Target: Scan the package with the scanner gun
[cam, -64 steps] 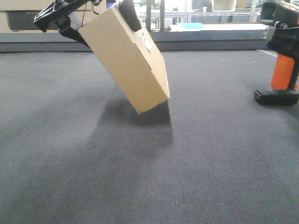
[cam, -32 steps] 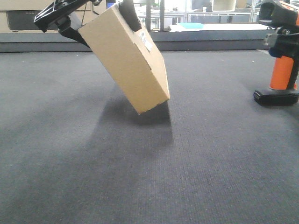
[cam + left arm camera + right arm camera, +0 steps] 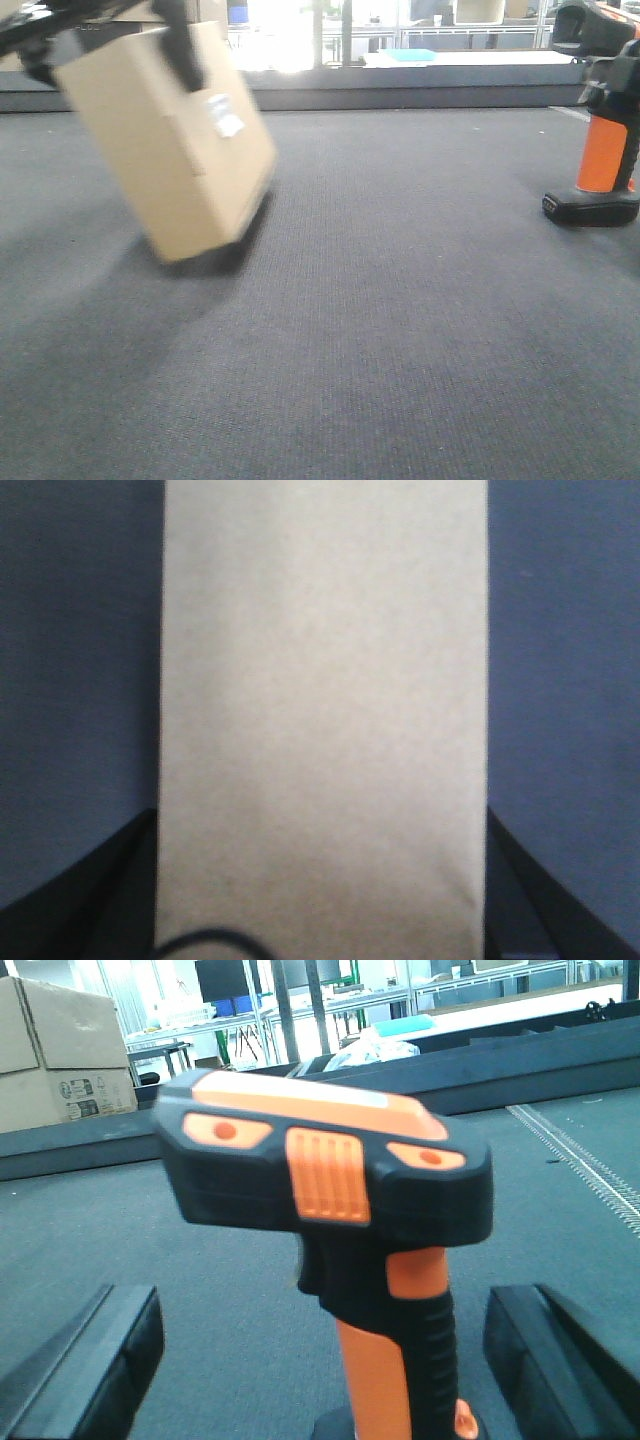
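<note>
**Scanner gun upright between spread right fingers**

Package: left of scene, tilted, blurred, clamped in left gripper; white label on the face turned rightward. Scanner gun: far right, standing on its base on carpet, handle vertical; right gripper straddles the handle, fingers spread, not touching; right arm nearer.

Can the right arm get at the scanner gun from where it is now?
Probably yes: the scanner gun stands upright between the open fingers of the right hand, with nothing else in the gaps beside its handle.
</note>
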You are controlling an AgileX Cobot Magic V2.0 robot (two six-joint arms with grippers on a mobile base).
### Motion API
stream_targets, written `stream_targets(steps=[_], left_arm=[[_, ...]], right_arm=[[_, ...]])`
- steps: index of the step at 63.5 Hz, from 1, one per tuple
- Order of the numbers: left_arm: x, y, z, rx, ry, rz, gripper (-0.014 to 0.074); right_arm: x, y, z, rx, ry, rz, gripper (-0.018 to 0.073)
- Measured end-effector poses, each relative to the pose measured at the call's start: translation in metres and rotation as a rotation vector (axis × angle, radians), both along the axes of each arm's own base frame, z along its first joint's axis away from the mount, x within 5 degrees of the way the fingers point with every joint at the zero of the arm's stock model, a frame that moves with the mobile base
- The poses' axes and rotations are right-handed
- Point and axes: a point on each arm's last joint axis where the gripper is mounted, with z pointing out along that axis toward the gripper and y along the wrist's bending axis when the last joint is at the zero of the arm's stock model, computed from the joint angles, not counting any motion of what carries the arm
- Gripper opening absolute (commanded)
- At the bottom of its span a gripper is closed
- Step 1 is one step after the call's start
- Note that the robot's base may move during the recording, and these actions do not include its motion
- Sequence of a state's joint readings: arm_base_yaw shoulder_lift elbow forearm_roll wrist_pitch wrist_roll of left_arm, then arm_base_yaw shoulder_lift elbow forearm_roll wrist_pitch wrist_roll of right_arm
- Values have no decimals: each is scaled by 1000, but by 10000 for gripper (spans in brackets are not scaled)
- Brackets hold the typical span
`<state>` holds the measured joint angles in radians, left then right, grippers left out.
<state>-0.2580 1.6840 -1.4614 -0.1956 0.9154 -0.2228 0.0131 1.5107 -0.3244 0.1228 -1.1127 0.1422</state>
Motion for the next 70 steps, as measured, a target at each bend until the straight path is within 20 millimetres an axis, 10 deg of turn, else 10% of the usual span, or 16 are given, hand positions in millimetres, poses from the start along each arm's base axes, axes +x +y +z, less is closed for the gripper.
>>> stream_targets(steps=[13,41,70], left_arm=[[4,46,-1,102,25,-24,-111],[8,113,-2,335,19,52,-111],[9,105,-11,277,-11,52,-111]], right_arm=[[-17,0,8,6,4,3,515],[-54,3,36,3,26,41,-161],[-80,2,58,-28,0,30,-168]])
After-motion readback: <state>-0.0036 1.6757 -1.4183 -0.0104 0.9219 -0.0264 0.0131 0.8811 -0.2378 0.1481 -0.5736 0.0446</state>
